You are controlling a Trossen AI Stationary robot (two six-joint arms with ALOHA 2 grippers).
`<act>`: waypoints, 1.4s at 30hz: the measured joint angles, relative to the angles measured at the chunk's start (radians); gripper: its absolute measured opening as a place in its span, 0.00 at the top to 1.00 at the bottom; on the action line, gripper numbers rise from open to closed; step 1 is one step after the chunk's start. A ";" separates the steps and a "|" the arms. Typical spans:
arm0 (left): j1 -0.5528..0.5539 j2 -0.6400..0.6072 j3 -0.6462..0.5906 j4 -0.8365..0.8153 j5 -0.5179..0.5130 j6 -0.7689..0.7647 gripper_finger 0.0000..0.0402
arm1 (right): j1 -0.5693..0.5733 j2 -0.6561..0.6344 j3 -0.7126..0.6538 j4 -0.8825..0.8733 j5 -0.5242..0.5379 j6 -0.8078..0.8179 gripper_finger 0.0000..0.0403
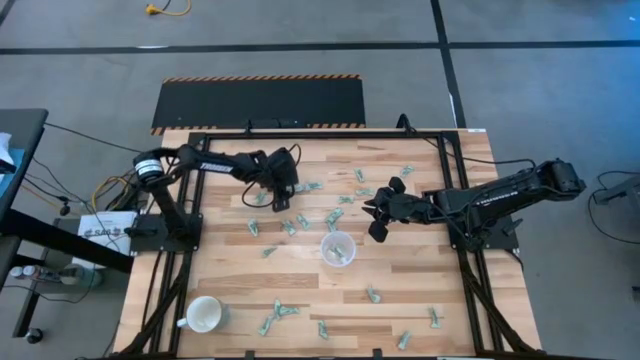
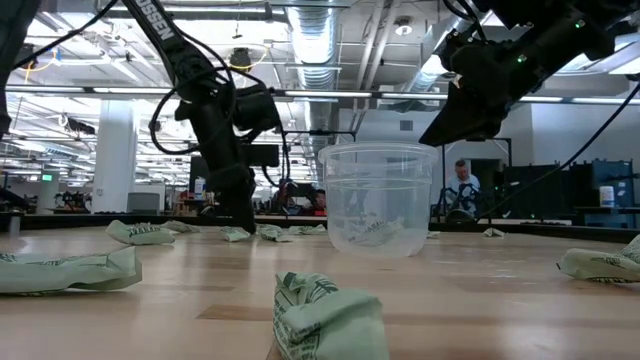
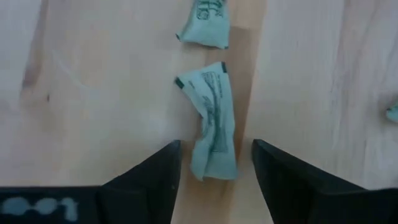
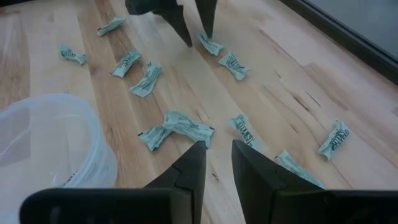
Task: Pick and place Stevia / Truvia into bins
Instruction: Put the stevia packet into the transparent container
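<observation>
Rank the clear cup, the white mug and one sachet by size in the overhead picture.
1. White mug and clear cup: about alike, unsure which is larger.
2. Sachet: far smaller.

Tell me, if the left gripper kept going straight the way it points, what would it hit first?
Probably the green sachet lying between the open left gripper fingers, then the wooden table under it.

Pale green Stevia sachets (image 1: pixel 287 228) lie crumpled and scattered all around the upright clear plastic cup (image 1: pixel 338 249), a few inside it.
</observation>
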 joint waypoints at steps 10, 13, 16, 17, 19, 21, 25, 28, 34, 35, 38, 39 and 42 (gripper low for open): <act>0.020 0.018 -0.001 0.015 0.024 0.001 0.64 | 0.000 0.000 0.000 -0.001 0.003 0.000 0.83; 0.021 0.019 -0.001 0.020 0.024 0.002 0.73 | 0.000 0.000 0.000 -0.001 0.003 0.000 0.83; 0.021 0.020 -0.001 0.026 0.022 0.003 0.84 | 0.000 0.000 0.000 -0.001 0.003 0.000 0.83; 0.020 0.020 -0.001 0.029 0.016 0.006 0.88 | 0.000 0.000 0.000 -0.001 0.003 0.000 0.83; 0.019 0.015 -0.001 0.030 0.006 0.018 0.95 | 0.000 0.000 0.000 -0.001 0.003 0.000 0.83; 0.019 0.007 -0.002 0.030 0.000 0.023 0.98 | 0.000 0.000 0.000 -0.001 0.003 0.000 0.83; 0.018 -0.037 -0.009 -0.007 -0.007 0.011 0.99 | 0.000 0.000 0.000 -0.001 0.003 0.000 0.83; 0.005 -0.108 -0.006 -0.019 -0.007 0.004 1.00 | 0.000 0.000 0.000 -0.001 0.003 0.000 0.83; -0.065 -0.264 -0.006 -0.002 0.079 -0.057 1.00 | 0.000 0.000 0.000 -0.001 0.004 0.000 0.83; -0.083 -0.285 -0.006 0.016 0.126 -0.068 1.00 | 0.000 0.000 0.000 -0.001 0.006 0.000 0.83; -0.149 -0.316 -0.005 0.105 0.268 -0.108 1.00 | 0.000 0.000 0.000 -0.001 0.024 0.000 0.83; -0.176 -0.319 -0.005 0.136 0.299 -0.120 1.00 | 0.000 0.000 0.000 -0.001 0.028 0.000 0.83; -0.265 -0.312 -0.005 0.217 0.314 -0.145 1.00 | -0.002 0.000 0.000 -0.001 0.030 0.000 0.83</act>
